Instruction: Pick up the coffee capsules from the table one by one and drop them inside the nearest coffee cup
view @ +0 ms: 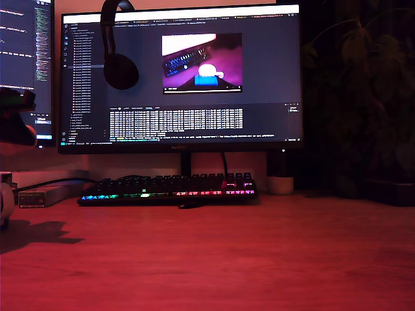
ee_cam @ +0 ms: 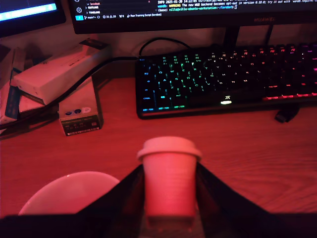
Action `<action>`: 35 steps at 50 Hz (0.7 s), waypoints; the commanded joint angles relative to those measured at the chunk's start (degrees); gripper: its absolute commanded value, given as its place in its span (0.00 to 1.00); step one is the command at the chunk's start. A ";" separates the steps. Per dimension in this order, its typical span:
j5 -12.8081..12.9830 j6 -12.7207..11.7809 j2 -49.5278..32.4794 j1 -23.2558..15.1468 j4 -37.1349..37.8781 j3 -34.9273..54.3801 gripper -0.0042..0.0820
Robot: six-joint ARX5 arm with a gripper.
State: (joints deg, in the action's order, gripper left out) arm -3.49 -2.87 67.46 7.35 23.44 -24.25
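Note:
In the wrist view a pale coffee capsule with a wide rim sits between my gripper's two dark fingers, which are shut on its sides. Beside it, close to the gripper, shows the white rounded rim of a coffee cup, partly cut off by the picture's edge. The reddish wooden table lies under both. In the exterior view a dark part of the arm shows at the far left over the table. Part of the cup shows at the left edge there, but the capsule cannot be made out.
A backlit keyboard lies across the back of the table under a large monitor. Headphones hang on the monitor. Boxes and a cable lie beside the keyboard. A plant fills the exterior view's right.

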 commanded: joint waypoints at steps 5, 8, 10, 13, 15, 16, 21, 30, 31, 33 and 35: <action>-0.48 -0.11 1.16 -0.07 -1.60 0.98 0.30; -0.94 -0.11 1.16 -0.07 -1.60 0.98 0.30; -1.16 -0.11 1.16 -0.07 -1.60 0.98 0.30; -1.90 -0.11 1.16 -0.07 -1.60 0.98 0.30; -2.38 -0.11 1.16 -0.07 -1.70 0.98 0.30; -2.54 -0.11 1.14 -0.07 -1.88 0.98 0.30; -3.21 -0.11 0.74 -0.07 -3.19 0.96 0.30; -3.85 -0.11 -2.47 -0.07 -7.61 0.94 0.30; -3.82 -0.11 -3.02 -0.07 -8.31 0.92 0.30; -3.82 -0.11 -4.17 -0.09 -9.55 0.92 0.30; -3.82 -0.11 -5.33 -0.11 -10.88 0.87 0.30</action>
State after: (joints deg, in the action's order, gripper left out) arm -7.22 -2.94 64.25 7.35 13.04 -24.25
